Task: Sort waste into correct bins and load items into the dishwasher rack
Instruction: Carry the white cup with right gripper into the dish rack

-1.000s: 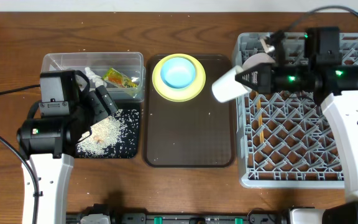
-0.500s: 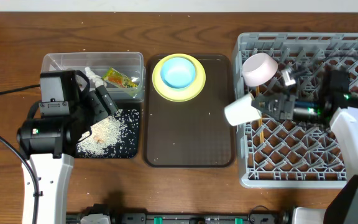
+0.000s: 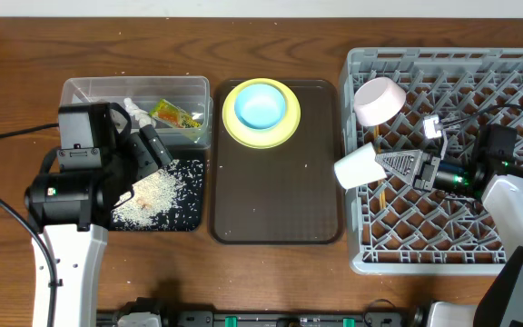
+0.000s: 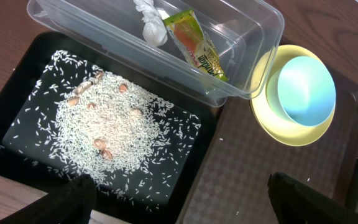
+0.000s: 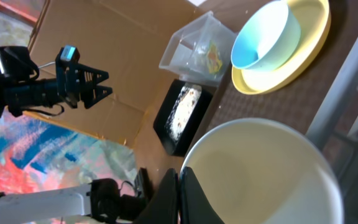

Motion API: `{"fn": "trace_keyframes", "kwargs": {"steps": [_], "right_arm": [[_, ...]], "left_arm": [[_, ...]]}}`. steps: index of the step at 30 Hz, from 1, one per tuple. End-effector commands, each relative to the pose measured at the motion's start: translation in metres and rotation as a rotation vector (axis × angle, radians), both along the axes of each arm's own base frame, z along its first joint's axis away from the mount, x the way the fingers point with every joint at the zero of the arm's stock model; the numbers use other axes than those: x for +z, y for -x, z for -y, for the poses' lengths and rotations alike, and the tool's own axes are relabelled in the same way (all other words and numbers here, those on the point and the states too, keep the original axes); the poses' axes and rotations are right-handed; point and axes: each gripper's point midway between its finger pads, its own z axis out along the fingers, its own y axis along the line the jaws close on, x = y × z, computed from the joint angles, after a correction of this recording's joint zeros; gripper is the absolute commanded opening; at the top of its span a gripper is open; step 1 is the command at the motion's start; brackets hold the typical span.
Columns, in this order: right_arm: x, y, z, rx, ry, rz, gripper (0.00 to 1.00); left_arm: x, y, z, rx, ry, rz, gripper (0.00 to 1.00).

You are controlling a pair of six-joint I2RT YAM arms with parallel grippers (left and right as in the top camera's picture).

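Observation:
My right gripper [image 3: 396, 166] is shut on the rim of the small white cup [image 3: 356, 167] and holds it on its side over the left edge of the grey dishwasher rack [image 3: 516, 68]; the cup takes up the lower middle of the right wrist view [image 5: 260, 174]. The white bowl [image 3: 377, 100] leans in the rack's back left corner. Thin wooden chopsticks [image 3: 381, 193] lie in the rack. The light blue bowl [image 3: 261, 104] sits on the yellow plate [image 3: 232, 123]. My left gripper [image 4: 188, 208] is open and empty above the black tray [image 4: 23, 118] of rice grains [image 4: 114, 134]. The clear tub [image 4: 253, 37] holds the snack wrapper [image 4: 197, 46] and the paper scrap [image 4: 149, 22].
The plate and bowl stand at the back of a dark brown serving tray [image 3: 275, 200] between the bins and the rack. Some brown bits lie in the rice. The left arm's body [image 3: 80, 173] covers the black tray's left part.
My right arm has swung from the rack's back edge toward the front and lowered, carrying the cup toward the front along the rack's left edge. The left arm has not moved.

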Motion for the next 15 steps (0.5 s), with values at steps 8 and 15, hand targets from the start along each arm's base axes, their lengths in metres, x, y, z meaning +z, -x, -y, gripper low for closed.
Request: {"fn": "trace_keyframes", "kwargs": {"steps": [8, 15], "right_arm": [[0.000, -0.007, 0.005, -0.004, 0.021, 0.091, 0.01], [-0.015, -0.007, 0.007, -0.024, 0.077, 0.054, 0.01]], "left_arm": [[-0.001, 0.000, -0.001, 0.004, 0.003, -0.004, 0.91], [-0.001, 0.000, -0.001, 0.004, 0.003, -0.004, 0.91]]}}
